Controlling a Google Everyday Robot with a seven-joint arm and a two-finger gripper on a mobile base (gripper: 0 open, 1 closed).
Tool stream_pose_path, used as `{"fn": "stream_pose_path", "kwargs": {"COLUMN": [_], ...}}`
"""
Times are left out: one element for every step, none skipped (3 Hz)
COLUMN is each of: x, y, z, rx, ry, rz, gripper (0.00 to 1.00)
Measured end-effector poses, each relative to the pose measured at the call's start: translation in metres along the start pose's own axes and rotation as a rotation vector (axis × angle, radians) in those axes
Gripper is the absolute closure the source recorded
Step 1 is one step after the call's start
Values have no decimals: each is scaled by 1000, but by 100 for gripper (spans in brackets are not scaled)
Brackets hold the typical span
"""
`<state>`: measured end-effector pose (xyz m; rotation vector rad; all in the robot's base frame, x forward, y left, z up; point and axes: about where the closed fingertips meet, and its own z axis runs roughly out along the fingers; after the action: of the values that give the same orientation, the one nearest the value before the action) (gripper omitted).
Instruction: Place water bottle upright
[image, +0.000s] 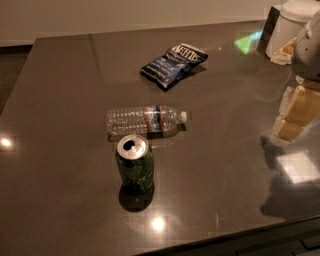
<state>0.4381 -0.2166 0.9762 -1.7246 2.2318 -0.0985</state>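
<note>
The water bottle (145, 120) is a clear ribbed plastic bottle with a white cap and a red-blue label band. It lies on its side near the middle of the dark table (60, 100), cap pointing right. My gripper (296, 116) is at the right edge of the view, above the table and well to the right of the bottle, holding nothing that I can see.
A green soda can (135, 162) stands upright just in front of the bottle. A dark blue chip bag (173, 64) lies behind the bottle. A white container (292, 25) stands at the back right corner. The table's front edge runs along the bottom right.
</note>
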Motion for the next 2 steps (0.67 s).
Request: {"fn": "stream_pose_path", "kwargs": {"x": [0, -3], "y": [0, -3], "z": [0, -1], "rx": [0, -4], "ry": [0, -2], "rz": [0, 3], "gripper": [0, 0]}}
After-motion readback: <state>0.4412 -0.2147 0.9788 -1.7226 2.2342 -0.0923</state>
